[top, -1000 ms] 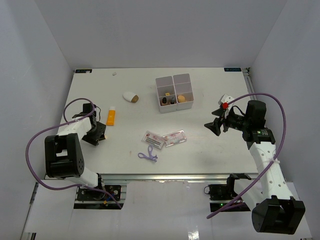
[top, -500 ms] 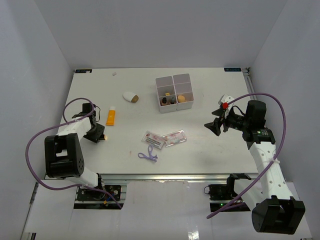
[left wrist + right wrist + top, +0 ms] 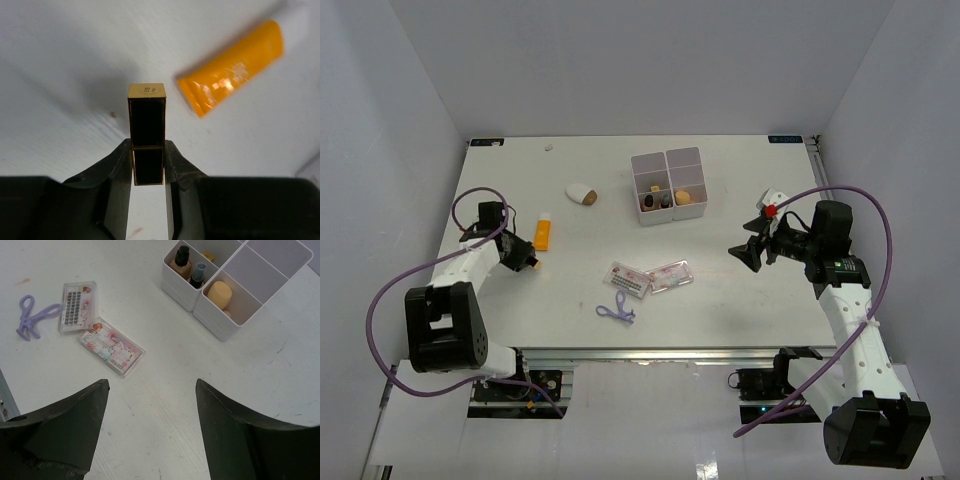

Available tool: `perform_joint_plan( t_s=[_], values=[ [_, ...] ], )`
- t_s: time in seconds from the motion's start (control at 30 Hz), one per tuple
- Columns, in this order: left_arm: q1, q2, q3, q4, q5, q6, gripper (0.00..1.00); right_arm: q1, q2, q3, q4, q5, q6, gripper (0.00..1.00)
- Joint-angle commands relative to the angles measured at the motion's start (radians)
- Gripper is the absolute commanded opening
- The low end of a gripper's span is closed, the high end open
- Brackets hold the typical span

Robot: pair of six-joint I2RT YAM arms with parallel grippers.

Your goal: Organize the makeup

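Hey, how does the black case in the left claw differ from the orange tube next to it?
The black case is square-edged with a gold end; the orange tube is flattened and glossy orange. The black case sits gripped between the fingers of the left claw; the orange tube lies loose on the table, untouched. Both are small, elongated makeup items.

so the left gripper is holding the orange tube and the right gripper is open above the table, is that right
Not quite. The left gripper is clamped on a black and gold lipstick case, not the orange tube, which lies loose on the table beside it; the left wrist view shows this. The right gripper is indeed open above the table.
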State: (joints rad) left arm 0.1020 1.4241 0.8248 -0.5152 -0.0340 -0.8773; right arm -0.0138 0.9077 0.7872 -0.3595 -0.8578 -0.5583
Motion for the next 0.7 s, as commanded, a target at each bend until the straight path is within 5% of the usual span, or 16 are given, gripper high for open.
perform_joint_plan(
  t_s=[0.0, 0.37, 0.67],
  values=[
    [-0.073, -0.122, -0.011, 0.179, 0.310, 0.164, 0.00, -0.006, 0.008, -0.009, 0.005, -0.055, 0.006, 0.77],
    [-0.548, -0.207, -0.082, 0.728, 0.669, 0.381, 0.00, 0.022, 0.146, 0.072, -0.162, -0.357, -0.128, 0.79],
    [-0.810, -0.070, -0.059, 0.909, 0.531, 0.564, 0.00, 0.135, 0.288, 0.223, -0.086, -0.263, 0.300, 0.79]
  ],
)
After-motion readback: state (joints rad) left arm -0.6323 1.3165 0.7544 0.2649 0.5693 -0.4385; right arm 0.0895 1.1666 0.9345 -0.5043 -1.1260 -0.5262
